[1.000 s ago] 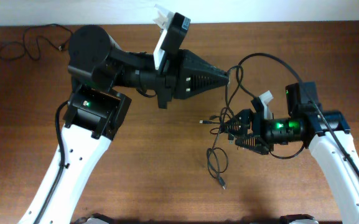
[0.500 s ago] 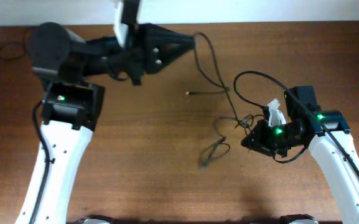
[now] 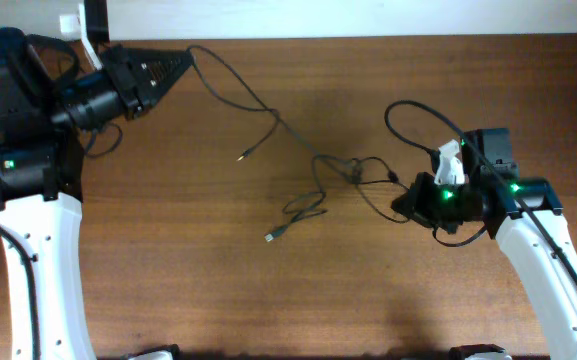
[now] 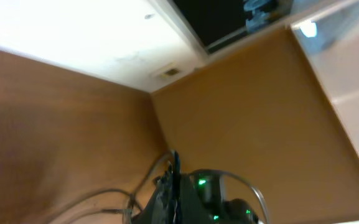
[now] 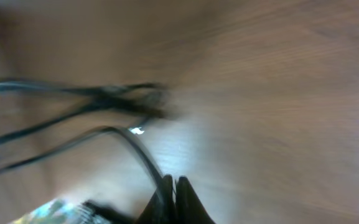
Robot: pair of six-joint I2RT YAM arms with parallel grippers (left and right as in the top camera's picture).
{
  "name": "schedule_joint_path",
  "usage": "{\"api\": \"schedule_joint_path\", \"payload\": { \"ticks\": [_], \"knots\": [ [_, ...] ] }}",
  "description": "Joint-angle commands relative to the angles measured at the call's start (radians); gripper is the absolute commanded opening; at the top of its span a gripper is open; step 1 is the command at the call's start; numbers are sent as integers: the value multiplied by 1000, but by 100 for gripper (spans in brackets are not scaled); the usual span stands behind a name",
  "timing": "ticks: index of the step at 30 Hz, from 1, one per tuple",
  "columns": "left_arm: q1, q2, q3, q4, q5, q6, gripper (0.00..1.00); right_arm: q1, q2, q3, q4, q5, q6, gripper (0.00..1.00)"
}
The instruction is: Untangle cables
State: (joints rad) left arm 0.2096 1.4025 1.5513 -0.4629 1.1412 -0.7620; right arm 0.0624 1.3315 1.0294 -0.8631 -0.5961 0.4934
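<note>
The cables lie stretched across the middle of the table, meeting in a small knot. One strand runs taut from the knot up to my left gripper, which is shut on it at the far left. Two loose ends with plugs trail left of the knot. My right gripper sits just right of the knot, shut on another strand. In the right wrist view that strand runs into the closed gripper, with the knot beyond. In the left wrist view the gripper is closed.
The right arm's own thicker black cable loops above its wrist. A white wall strip borders the table's far edge. The left arm's body fills the far left side.
My left arm has swung far left, pulling its strand taut and dragging the bundle leftward and spreading it out. My right gripper has gone from open to shut on a strand.
</note>
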Motion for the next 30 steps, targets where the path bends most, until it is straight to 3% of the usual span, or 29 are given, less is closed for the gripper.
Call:
{"api": "schedule_joint_path", "payload": {
  "ticks": [1, 3, 8, 10, 15, 23, 28, 30],
  "knots": [
    [7, -11, 7, -192, -201, 180, 0, 2, -7, 39, 114, -302, -17, 4],
    [7, -11, 7, -301, -320, 212, 0, 2, -10, 100, 107, -253, -17, 4],
    [6, -11, 7, -480, -598, 264, 0, 2, -12, 407, -266, 408, 24, 4],
    [6, -11, 7, -520, -686, 264, 0, 2, -12, 507, -362, 531, 24, 4],
    [6, -11, 6, -555, -774, 264, 0, 2, -12, 677, -380, 476, 13, 4],
    [6, -11, 3, -568, -776, 263, 0, 2, -9, 747, -540, 956, 92, 12],
    [6, -11, 3, -568, -760, 263, 0, 2, -10, 747, -547, 816, 92, 14],
    [6, -11, 3, -553, -651, 277, 0, 2, -8, 747, -543, 703, 89, 27]
  ]
}}
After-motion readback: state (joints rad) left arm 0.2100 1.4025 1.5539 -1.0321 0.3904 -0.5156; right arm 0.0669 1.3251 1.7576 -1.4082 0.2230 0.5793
